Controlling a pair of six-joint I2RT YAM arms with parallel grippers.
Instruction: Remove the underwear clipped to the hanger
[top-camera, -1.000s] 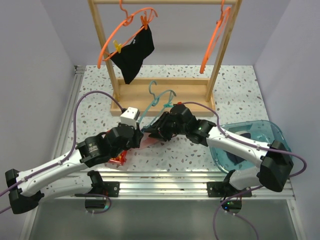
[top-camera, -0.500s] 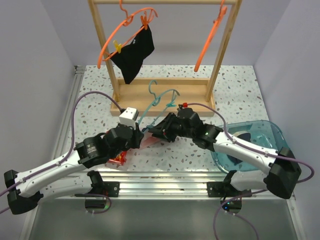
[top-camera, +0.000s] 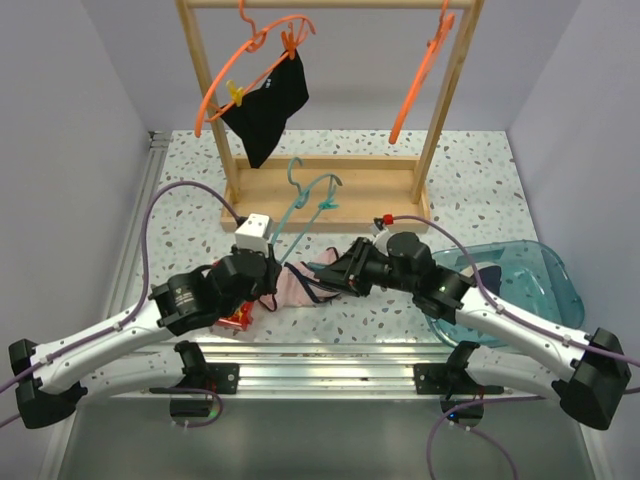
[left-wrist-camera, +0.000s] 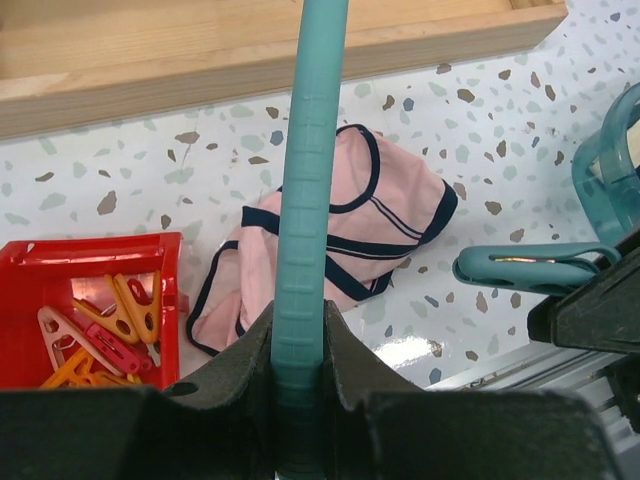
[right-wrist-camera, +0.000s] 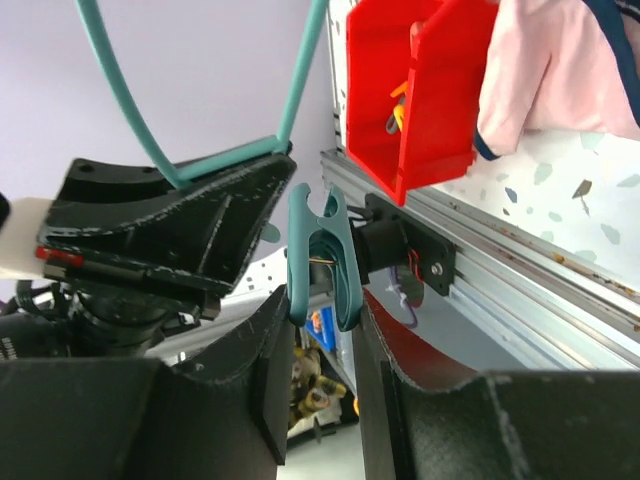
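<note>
Pink, dark-trimmed briefs (left-wrist-camera: 395, 205) lie crumpled on the tabletop (left-wrist-camera: 480, 130) beside the red bin (left-wrist-camera: 90, 260). Left pincer (left-wrist-camera: 300, 350) clamps a teal hanger (left-wrist-camera: 310, 180); right pincer (right-wrist-camera: 320, 310) grips a teal clip (right-wrist-camera: 322, 260), seemingly detached.

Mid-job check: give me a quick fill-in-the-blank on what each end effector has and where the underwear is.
The left end effector is shut on the teal ____.
The right end effector pinches a clip coloured ____.
The pink underwear lies loose on the ____.
The black underwear is clipped to a rack hanger coloured ____.
Missing words: hanger; teal; table; orange.
</note>
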